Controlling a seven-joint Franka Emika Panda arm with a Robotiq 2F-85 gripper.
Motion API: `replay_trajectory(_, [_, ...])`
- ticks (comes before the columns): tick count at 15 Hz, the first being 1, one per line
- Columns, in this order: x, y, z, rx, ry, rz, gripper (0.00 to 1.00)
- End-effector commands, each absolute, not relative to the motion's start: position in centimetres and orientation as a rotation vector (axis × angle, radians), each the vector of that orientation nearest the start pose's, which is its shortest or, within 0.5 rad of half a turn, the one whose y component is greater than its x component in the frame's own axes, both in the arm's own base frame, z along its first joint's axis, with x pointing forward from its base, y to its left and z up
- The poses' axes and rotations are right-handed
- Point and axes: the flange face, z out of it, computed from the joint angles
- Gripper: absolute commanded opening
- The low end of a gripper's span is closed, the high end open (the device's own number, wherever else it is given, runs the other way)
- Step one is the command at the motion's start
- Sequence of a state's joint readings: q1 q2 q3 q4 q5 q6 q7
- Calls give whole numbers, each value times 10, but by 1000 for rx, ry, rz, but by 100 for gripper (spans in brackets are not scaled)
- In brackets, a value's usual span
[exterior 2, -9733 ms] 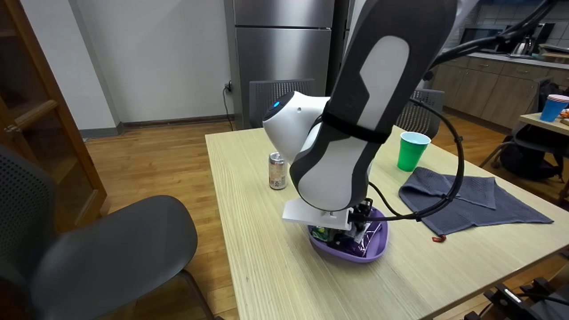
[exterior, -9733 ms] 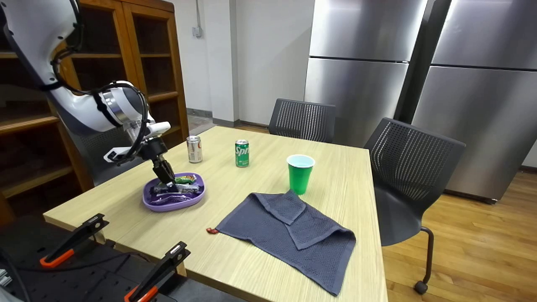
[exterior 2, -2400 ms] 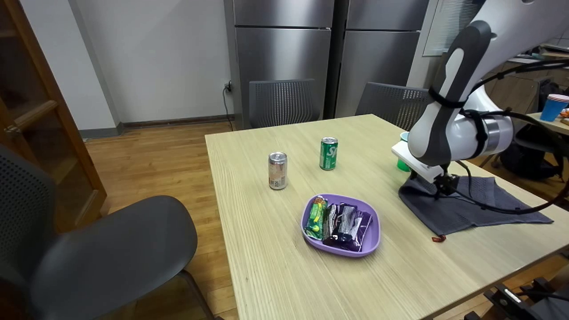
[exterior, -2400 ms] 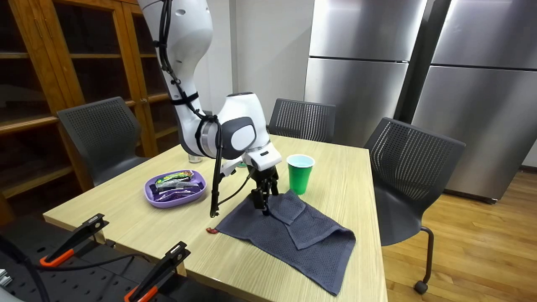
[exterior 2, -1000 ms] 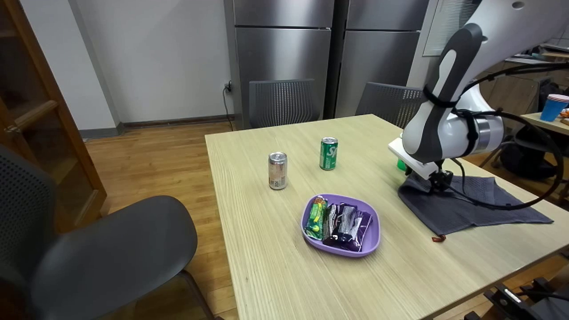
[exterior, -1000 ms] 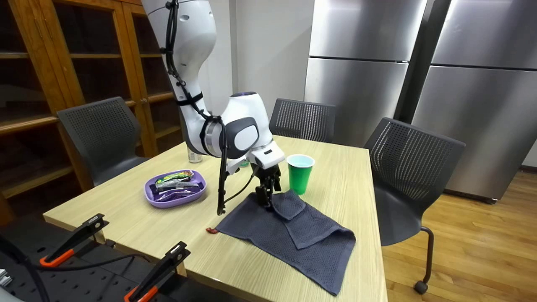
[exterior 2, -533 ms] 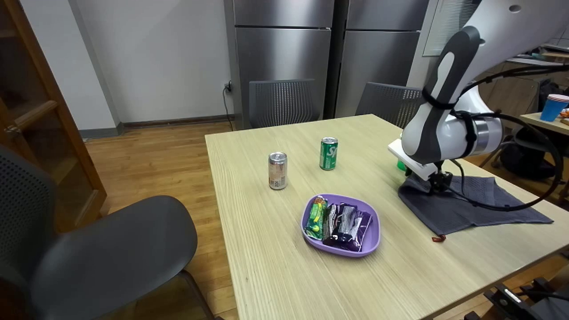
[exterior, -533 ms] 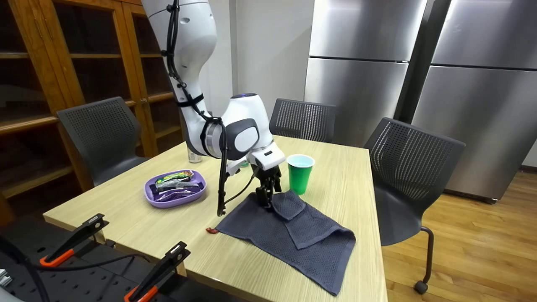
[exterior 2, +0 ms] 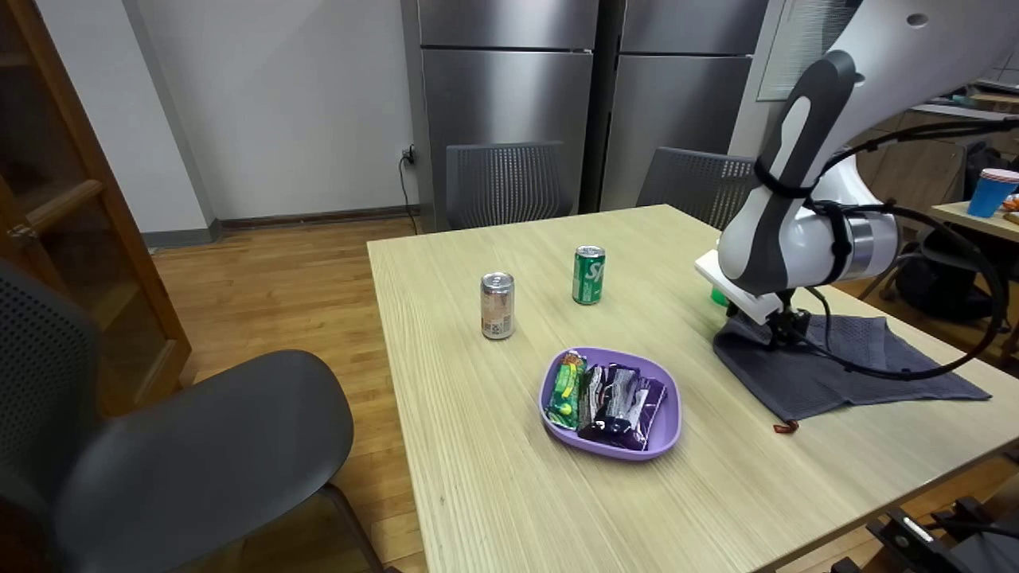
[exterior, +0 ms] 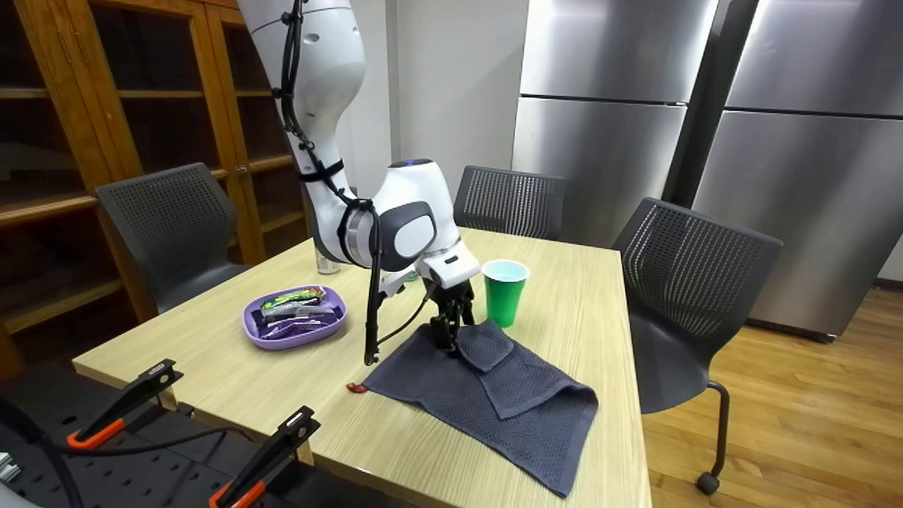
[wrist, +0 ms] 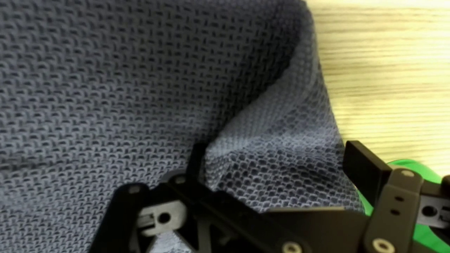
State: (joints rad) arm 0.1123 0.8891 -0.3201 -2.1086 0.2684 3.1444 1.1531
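Observation:
A dark blue-grey cloth (exterior: pixel 522 423) lies on the table with parts folded over. My gripper (exterior: pixel 451 342) is down at its folded corner near the green cup (exterior: pixel 504 300). In the wrist view the gripper (wrist: pixel 279 158) stands wide open, with the raised fold of the cloth (wrist: pixel 288 168) between its fingers. The left finger dips into the crease beside the fold's edge and seems to touch it. The right finger pad (wrist: pixel 365 172) stands at the cloth's outer edge, with the cup (wrist: pixel 404 167) behind it. In an exterior view the arm hides most of the cup (exterior 2: pixel 718 298).
A purple tray (exterior 2: pixel 669 426) holds several wrapped snacks. Behind it stand a silver can (exterior 2: pixel 497 310) and a green can (exterior 2: pixel 589 278). A small red object (exterior: pixel 357 388) lies by the cloth's corner. Clamps (exterior: pixel 268 451) grip the table's near edge, and chairs (exterior: pixel 691 303) surround the table.
Since the oldest frames my arm has swung from the purple tray over to the cloth. It then shifted slightly toward the cup; over the last second it has sunk only a trifle, jaws still wide.

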Motion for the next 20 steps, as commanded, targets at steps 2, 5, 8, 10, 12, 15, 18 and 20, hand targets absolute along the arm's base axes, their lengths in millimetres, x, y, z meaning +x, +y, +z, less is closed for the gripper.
replay_trajectory(2, [533, -152, 36, -2339, 2160, -461, 100])
replay_trajectory(5, [533, -153, 37, -2336, 2161, -462, 100])
replay_trajectory(8, [533, -152, 37, -2335, 2161, -462, 72])
replay_trajectory(10, [533, -152, 38, -2336, 2160, -464, 56])
replay_trajectory(12, [533, -152, 39, -2336, 2160, -466, 58])
replay_trajectory(15, [534, -152, 39, -2337, 2155, -471, 31])
replay_trajectory(18, [537, -150, 43, -2336, 2142, -487, 8])
replay_trajectory(20, [537, -149, 46, -2344, 2131, -499, 0])
